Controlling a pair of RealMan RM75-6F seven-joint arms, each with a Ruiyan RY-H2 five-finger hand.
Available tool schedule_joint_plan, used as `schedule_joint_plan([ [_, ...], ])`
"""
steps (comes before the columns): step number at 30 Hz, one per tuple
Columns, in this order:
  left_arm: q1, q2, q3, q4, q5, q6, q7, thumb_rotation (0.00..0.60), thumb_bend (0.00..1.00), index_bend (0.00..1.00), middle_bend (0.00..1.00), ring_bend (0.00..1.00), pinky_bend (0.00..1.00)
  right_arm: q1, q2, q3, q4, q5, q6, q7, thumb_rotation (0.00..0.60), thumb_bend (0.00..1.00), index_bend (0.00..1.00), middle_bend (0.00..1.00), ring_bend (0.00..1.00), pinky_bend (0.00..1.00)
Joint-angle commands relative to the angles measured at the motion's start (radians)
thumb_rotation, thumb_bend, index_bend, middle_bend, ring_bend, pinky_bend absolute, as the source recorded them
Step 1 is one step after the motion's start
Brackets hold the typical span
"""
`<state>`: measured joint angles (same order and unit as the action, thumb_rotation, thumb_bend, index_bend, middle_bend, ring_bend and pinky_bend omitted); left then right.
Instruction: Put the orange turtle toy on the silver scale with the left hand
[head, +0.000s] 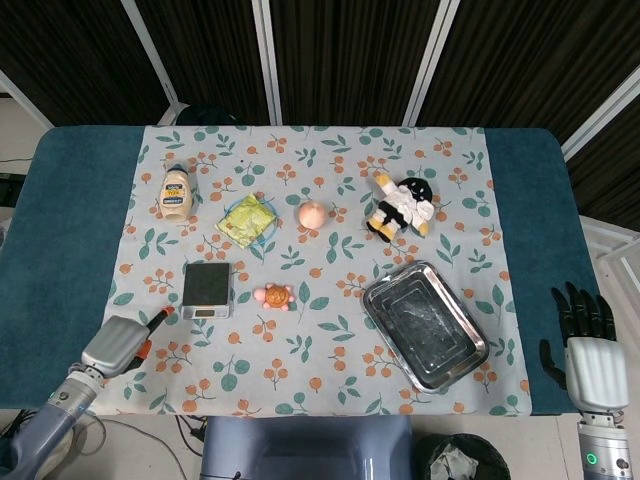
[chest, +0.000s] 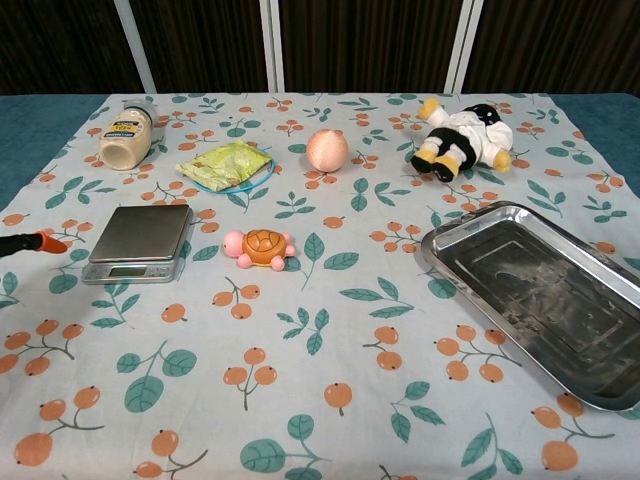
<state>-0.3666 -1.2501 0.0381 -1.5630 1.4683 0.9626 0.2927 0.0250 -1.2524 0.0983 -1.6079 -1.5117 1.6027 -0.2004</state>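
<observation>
L hand (head: 116, 346) is down at the front-left edge of the desk (head: 60, 230), near the silver scale (head: 207, 289), holding nothing; one orange-tipped finger (head: 160, 315) is pointing toward the scale, and its tip is poking in at the left edge of the chest view. Another orange-tipped finger is beside that one, partly open.

Going L to R on the patterned cloth (head: 320, 390): 1 mayo jar (head: 176, 193) is lying at the back left, 1 green snack packet (head: 247, 219) is sitting on a blue plate just right of it. 1 scale is sitting in front of them, its top bare. The orange turtle toy (head: 273, 296) is lying just beside the scale's right side, apart from it, w/ nothing between them. 1 peach-coloured ball (head: 313, 212) is sitting behind the turtle, well apart. 1 plush doll (head: 402, 208) in black & white is lying back right. 1 metal tray (head: 424, 325) is sitting front right, at an angle.

R hand (head: 589, 357) is held in the air off the desk's front-right corner, fingers spread & upright, holding nothing.
</observation>
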Motion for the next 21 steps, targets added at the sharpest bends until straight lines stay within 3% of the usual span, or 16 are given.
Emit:
schedule_joint_plan([
  [1, -0.009, -0.014, 0.002, 0.006, -0.009, -0.011, 0.015, 0.6, 0.64, 0.1, 0.68, 0.65, 0.66, -0.001, 0.0, 0.0, 0.0, 0.0, 0.001, 0.001, 0.6, 0.53, 0.0, 0.0, 0.01, 0.0],
  [21, -0.029, -0.044, 0.003, 0.013, -0.061, -0.022, 0.063, 0.6, 0.64, 0.1, 0.66, 0.64, 0.66, -0.002, 0.003, 0.001, 0.002, 0.001, 0.001, 0.011, 0.6, 0.53, 0.0, 0.0, 0.01, 0.0],
])
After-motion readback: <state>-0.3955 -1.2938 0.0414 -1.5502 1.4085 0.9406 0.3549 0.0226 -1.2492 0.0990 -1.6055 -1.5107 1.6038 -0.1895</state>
